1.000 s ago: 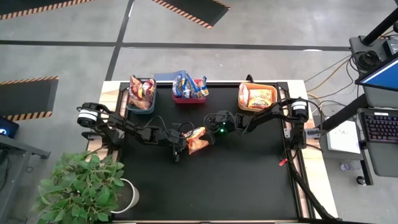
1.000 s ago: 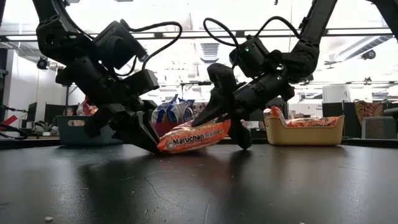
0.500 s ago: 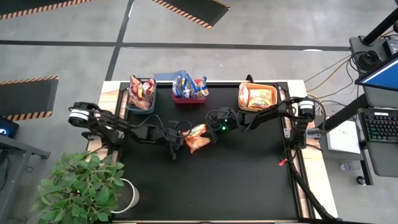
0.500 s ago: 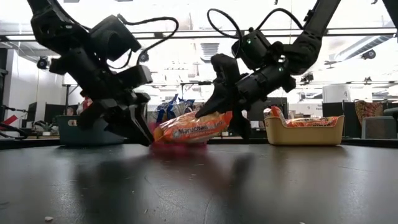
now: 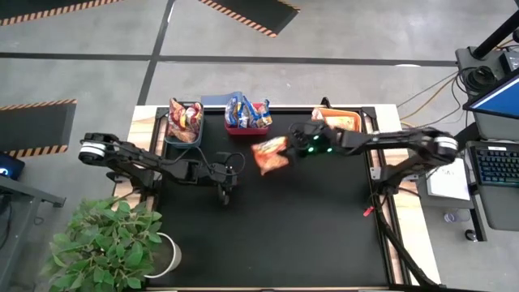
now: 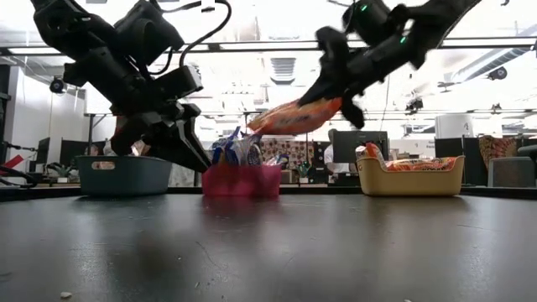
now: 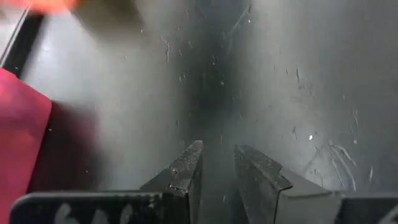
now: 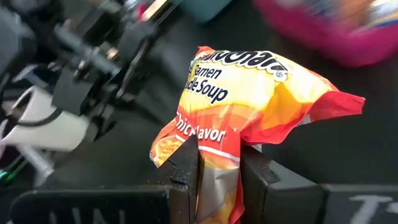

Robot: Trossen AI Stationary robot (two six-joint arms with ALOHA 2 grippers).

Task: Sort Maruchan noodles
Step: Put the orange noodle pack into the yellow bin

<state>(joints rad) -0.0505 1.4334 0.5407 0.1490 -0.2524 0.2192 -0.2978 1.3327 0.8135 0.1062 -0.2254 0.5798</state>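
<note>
Item 1. Right pincer (image 5: 285,151): raised above the desk (image 5: 324,235), clamped on one orange Maruchan packet (image 5: 270,152). In the right wrist view the two dark fingers (image 8: 186,168) pinched the packet's lower edge between them, and the print on the wrapper read ramen noodle soup, chicken flavor. In the low view the packet (image 6: 295,117) hung clear of the desk surface, tilted, above the level of the bins.

Item 2. Left pincer (image 5: 226,193): low over the bare black desk, well apart from the lifted packet, holding nothing. In the left wrist view its fingers (image 7: 186,168) stood close together with a narrow gap between them and mostly desk surface beyond.

Item 3. Dark grey bin (image 5: 169,136): at the desk's far edge on the left side, holding several red-orange packets (image 5: 185,122).

Item 4. Red bin (image 5: 235,130): at the far edge, middle, holding blue-and-yellow packets (image 5: 243,111). In the high view the lifted packet was just in front of this bin and to its right.

Item 5. Orange bin (image 5: 355,118): at the far edge on the right side, partly behind the right arm, holding orange packets (image 5: 340,123).

Item 6. Potted plant (image 5: 105,243): at the desk's near left corner.
</note>
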